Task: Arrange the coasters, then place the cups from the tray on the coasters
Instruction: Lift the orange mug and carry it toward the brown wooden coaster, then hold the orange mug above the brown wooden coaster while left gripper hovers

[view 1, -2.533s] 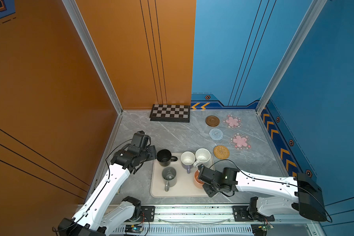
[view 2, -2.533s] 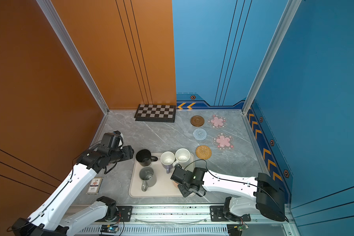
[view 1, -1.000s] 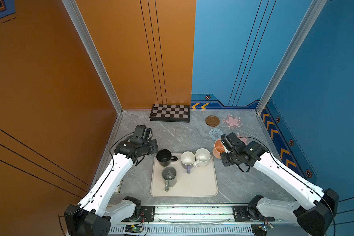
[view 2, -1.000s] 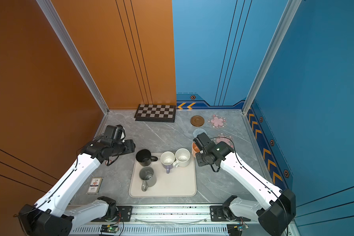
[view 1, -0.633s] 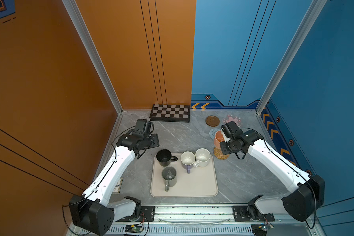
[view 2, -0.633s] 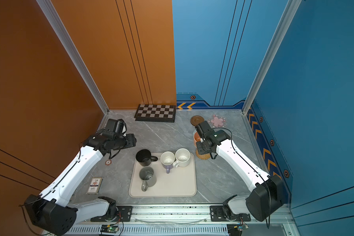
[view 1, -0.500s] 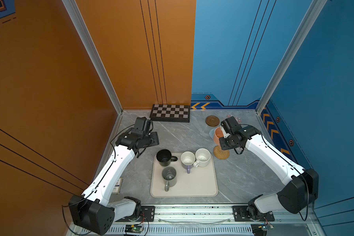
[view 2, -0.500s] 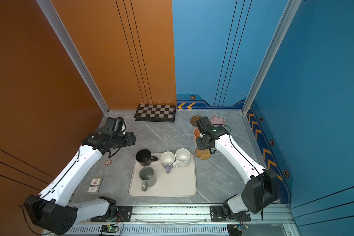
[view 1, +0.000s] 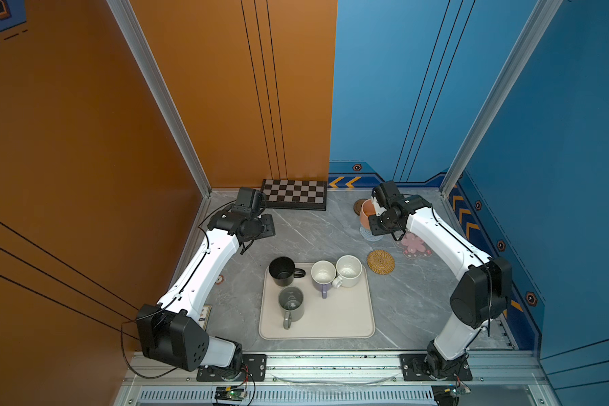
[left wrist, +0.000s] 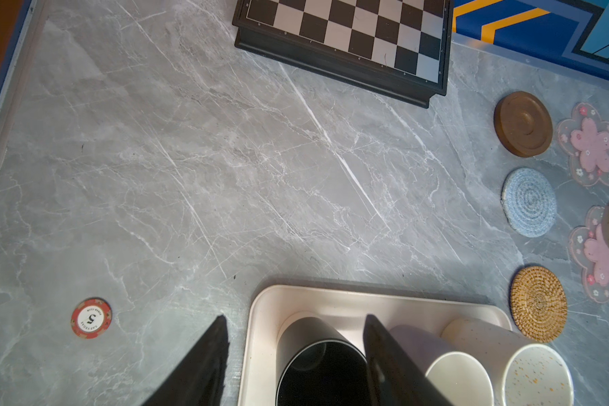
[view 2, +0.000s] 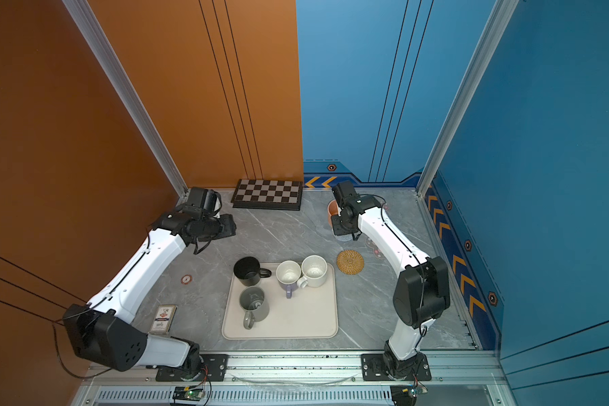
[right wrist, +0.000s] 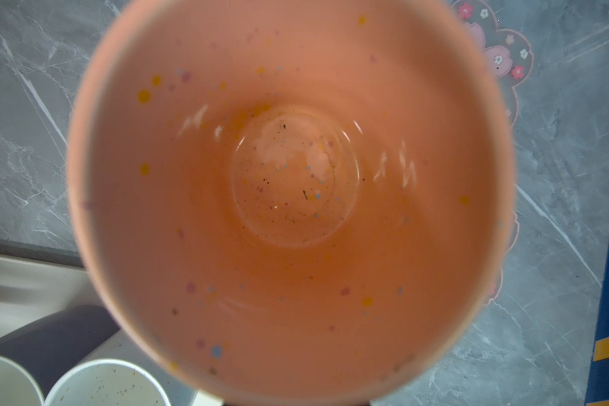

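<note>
The right gripper [view 1: 376,212] is clamped on the peach mug [view 1: 365,213] at the far right of the table, off the tray [view 1: 352,327]. The mug hangs well above the brown coaster [left wrist: 522,123] and the blue coaster [left wrist: 529,202], and I cannot tell which one it is meant for. The coasters lie close together, so a mug set down off-centre could straddle two of them and rock or tip. The mug also hides the landing spot from the wrist view. A sideways nudge on touchdown would likely push a light coaster out of place. The left gripper [left wrist: 294,319] has its jaws apart and holds nothing, at the far left.

The mug is upright, glossy and empty. Coloured speckles dot its inside, and there are dark specks at the bottom.
</note>
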### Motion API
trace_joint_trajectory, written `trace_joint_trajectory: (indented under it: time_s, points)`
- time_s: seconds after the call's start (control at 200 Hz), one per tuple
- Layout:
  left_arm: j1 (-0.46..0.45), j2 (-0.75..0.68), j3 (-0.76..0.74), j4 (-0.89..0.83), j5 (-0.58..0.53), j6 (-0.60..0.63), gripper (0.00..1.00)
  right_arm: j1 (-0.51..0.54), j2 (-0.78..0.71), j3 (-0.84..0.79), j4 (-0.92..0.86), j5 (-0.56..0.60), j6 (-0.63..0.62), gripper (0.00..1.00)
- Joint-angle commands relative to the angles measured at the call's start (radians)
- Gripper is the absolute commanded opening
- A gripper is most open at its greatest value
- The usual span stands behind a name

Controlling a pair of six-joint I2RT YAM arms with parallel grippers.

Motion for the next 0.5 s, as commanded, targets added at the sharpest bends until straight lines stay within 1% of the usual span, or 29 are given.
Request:
trace_joint_trajectory:
  time_s: [0.0,0.175,0.265,0.28,0.34,0.496]
  points:
    - [0.011,0.036,0.034,0.026,-0.023,0.020,0.62,-0.011,0.015,0.074,0.090,0.039,-0.010,0.00]
    - [0.018,0.120,0.084,0.055,0.004,0.005,0.61,-0.032,0.099,0.145,0.095,0.068,-0.017,0.00]
    - [0.020,0.162,0.119,0.055,-0.016,-0.006,0.60,-0.043,0.147,0.175,0.095,0.084,-0.030,0.00]
    - [0.020,0.168,0.123,0.056,-0.022,-0.009,0.60,-0.045,0.157,0.210,0.094,0.088,-0.033,0.00]
    - [0.024,0.188,0.136,0.065,-0.038,-0.018,0.60,-0.051,0.188,0.243,0.095,0.093,-0.041,0.00]
    - [0.035,0.227,0.156,0.102,-0.034,-0.043,0.58,-0.065,0.269,0.332,0.095,0.095,-0.044,0.00]
